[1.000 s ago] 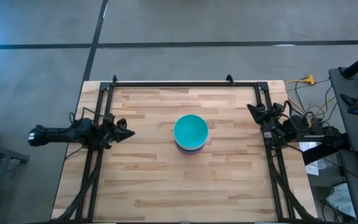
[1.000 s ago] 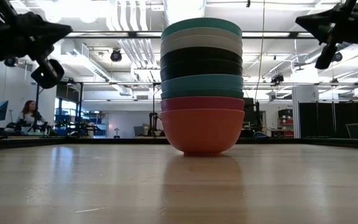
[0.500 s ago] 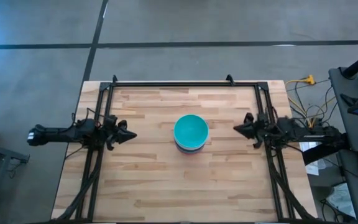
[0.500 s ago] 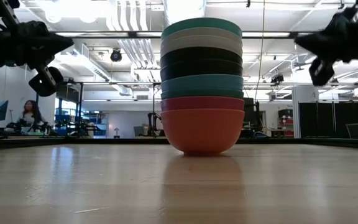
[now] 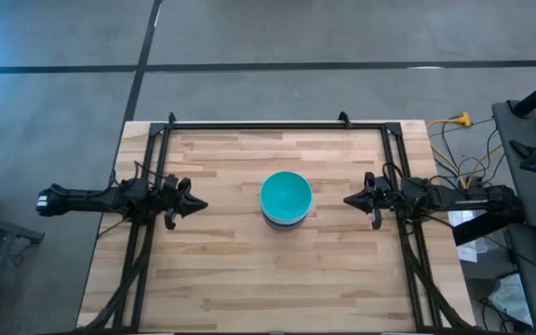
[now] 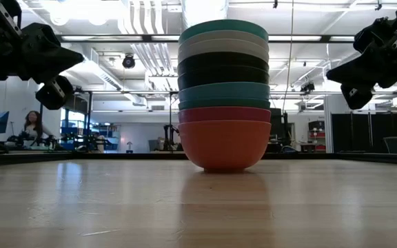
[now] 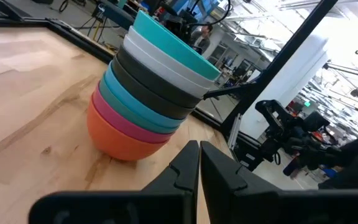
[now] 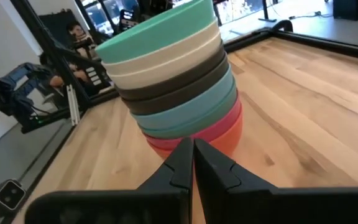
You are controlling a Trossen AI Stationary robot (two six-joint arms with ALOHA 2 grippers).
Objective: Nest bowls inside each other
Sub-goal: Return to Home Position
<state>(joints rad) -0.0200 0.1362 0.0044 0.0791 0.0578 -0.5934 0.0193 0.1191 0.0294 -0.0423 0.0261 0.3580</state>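
Observation:
The bowls point(image 5: 286, 199) stand nested in one stack at the table's middle, a teal one on top. The low view shows the stack point(image 6: 224, 96) resting on a red-orange bottom bowl, with magenta, teal, black and white bowls above it. My left gripper point(image 5: 201, 207) is shut at the table's left edge, pointing level at the stack point(image 7: 148, 93) from well away. My right gripper point(image 5: 347, 200) is shut at the right edge, also pointing at the stack point(image 8: 179, 87). Neither touches anything.
A black frame point(image 5: 268, 124) runs along the table's far edge and down both sides. Bare wood surrounds the stack on all sides. Cables and equipment point(image 5: 529, 177) lie off the table's right edge. A person point(image 6: 30, 127) sits far behind the table.
My right gripper has swung from pointing toward the far edge to pointing level at the stack, and has come down and rolled. My left gripper has sunk slightly and rolled a little. The stack has stayed still.

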